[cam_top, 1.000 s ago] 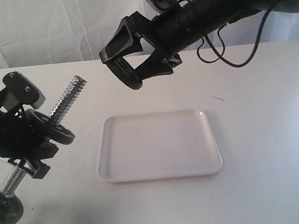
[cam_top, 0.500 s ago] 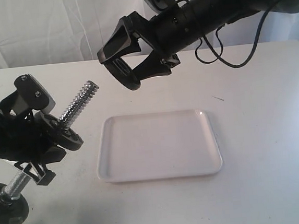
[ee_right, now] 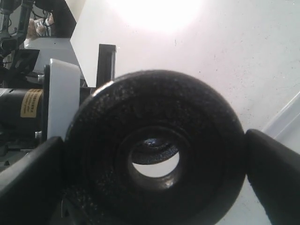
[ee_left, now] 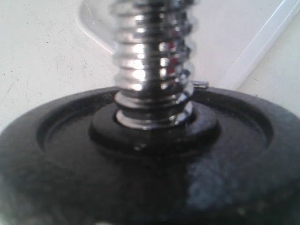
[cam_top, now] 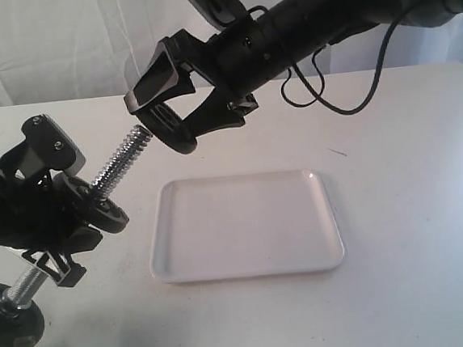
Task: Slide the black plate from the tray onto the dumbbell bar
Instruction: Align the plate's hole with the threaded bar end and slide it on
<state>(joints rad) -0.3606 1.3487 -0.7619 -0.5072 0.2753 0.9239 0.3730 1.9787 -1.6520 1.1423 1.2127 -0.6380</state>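
Exterior: right fingers [cam_top: 152, 81] clamp the round ribbed black plate [cam_top: 170, 124] edge-on, now shifted left, just off the coarse chrome bar [cam_top: 121, 160] tip; left fingers [cam_top: 47, 147] grip that tilted bar; rounded white tray [cam_top: 165, 264] lies right on the bench [cam_top: 413, 206]. Left wrist: glossy black disc [ee_left: 140, 187] rings the threads. Right wrist: pebbled plate [ee_right: 154, 98], fingers pinching its rim

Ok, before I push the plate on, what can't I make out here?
Exterior view: whether the dumbbell bar reaches into the black plate; the right gripper hides it.
Left wrist view: the bar's end, cut off by the frame edge.
Right wrist view: what shows through the plate's hole, dark and blurred.
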